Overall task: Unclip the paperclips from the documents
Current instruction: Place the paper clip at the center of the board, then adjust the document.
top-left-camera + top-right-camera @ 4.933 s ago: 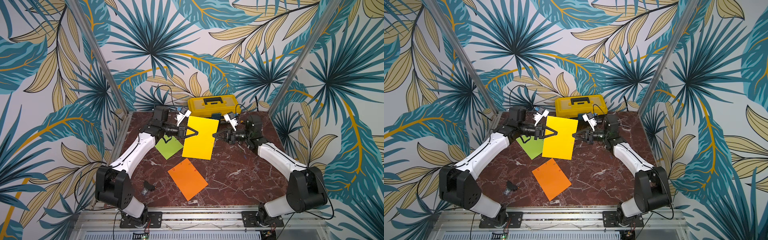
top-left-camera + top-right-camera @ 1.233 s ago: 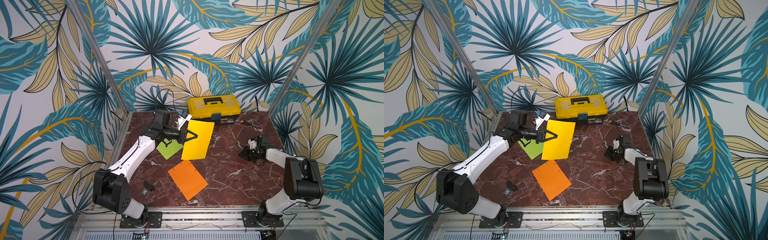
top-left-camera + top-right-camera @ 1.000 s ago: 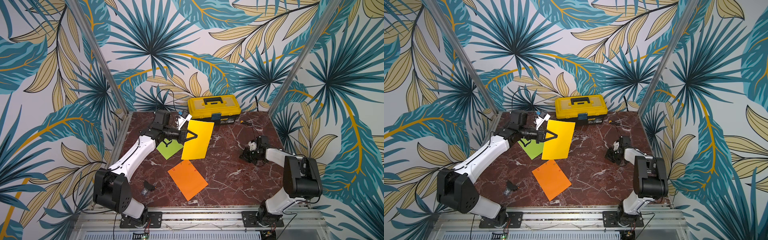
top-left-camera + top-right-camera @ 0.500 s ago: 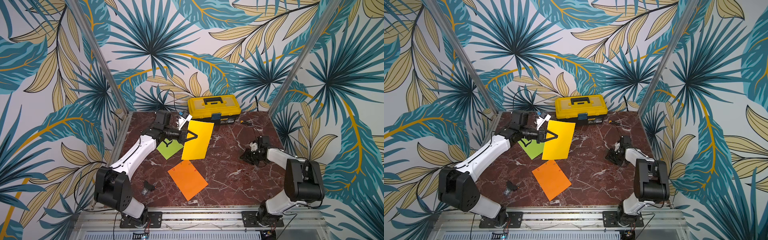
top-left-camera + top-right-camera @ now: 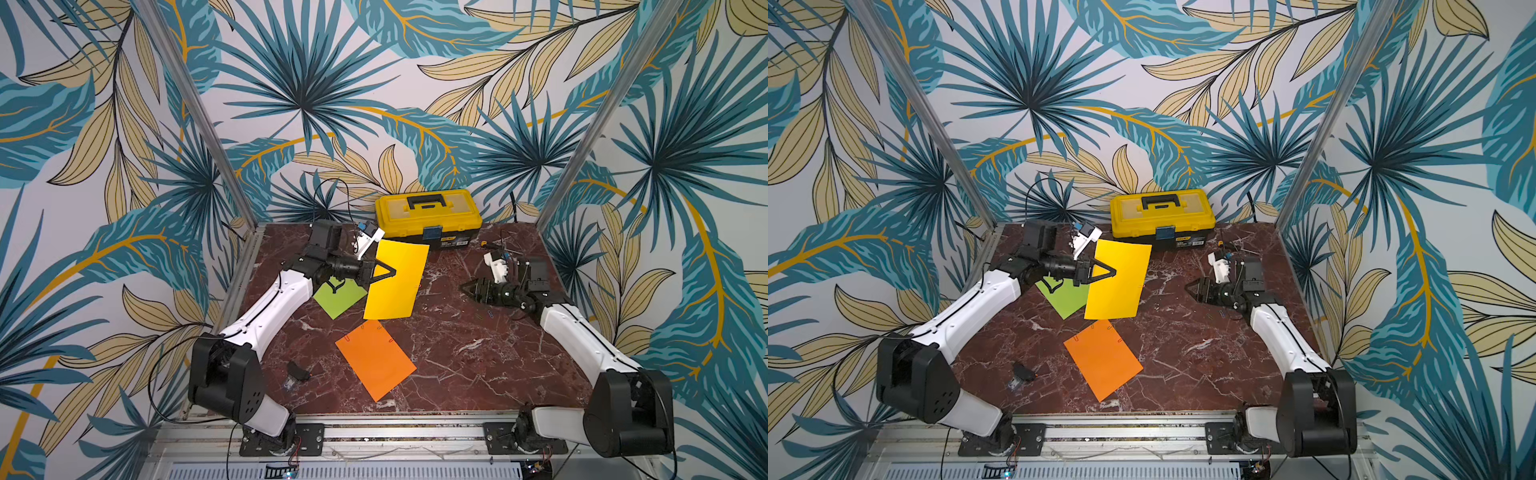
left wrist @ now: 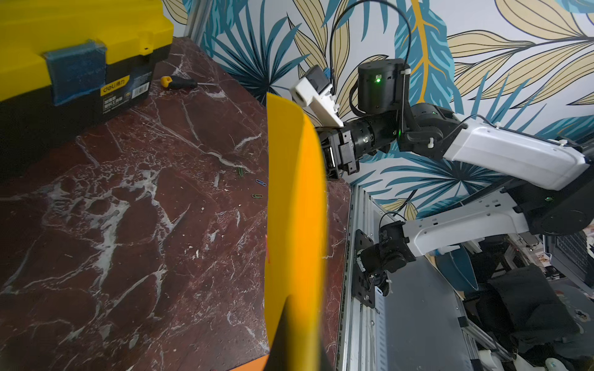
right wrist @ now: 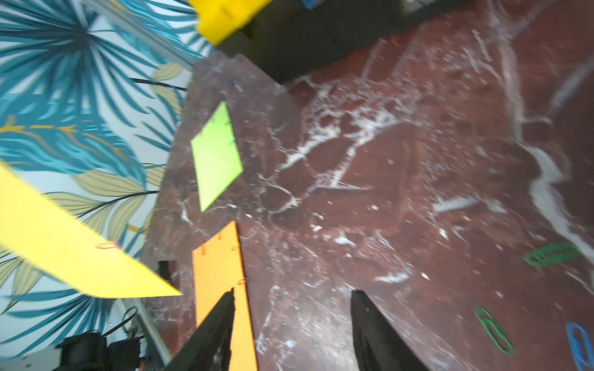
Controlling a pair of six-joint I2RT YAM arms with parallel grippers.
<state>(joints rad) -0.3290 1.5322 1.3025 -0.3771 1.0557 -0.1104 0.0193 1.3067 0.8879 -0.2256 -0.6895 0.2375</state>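
Left fingers (image 5: 383, 267) pinch yellow sheet (image 5: 401, 286) raised, long axis toward toolbox (image 5: 428, 216).

The left pincer (image 5: 1115, 272) clamps the yellow sheet (image 5: 1119, 291) above the marble table (image 5: 1187, 357).

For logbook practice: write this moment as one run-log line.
left pincer: shut on yellow sheet | right pincer: open | loose paperclips: on table

Yellow sheet (image 5: 395, 284) hides part of green sheet (image 5: 337, 297) in top right view. Right wrist view blurred; toolbox (image 7: 225, 14) cut by picture edge there.
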